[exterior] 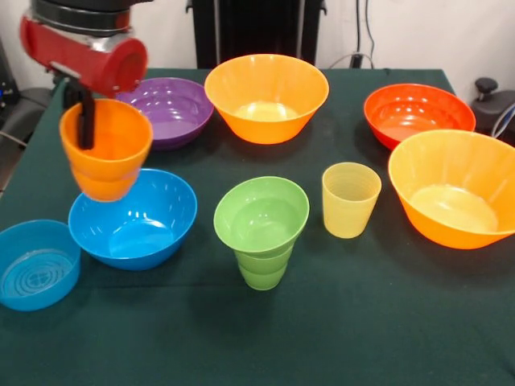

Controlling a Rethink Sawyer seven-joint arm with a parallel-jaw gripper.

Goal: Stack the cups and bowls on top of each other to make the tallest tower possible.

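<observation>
My gripper (79, 129) hangs at the left of the front view, shut on the rim of the orange ribbed cup (109, 161), one black finger inside it. The cup is lifted, upright, above the far left rim of the medium blue bowl (133, 219). At the table's middle stands the green ribbed cup (261, 272). The pale yellow cup (350, 199) stands upright just to its right. The other bowls rest singly: purple (169, 108), big orange (265, 96), red-orange (417, 112), a second big orange (455, 189), small translucent blue (36, 264).
Everything rests on a dark green cloth-covered table (322, 338). A black device (491, 100) sits just off the table's right edge. Open cloth runs along the front of the table below the green cup.
</observation>
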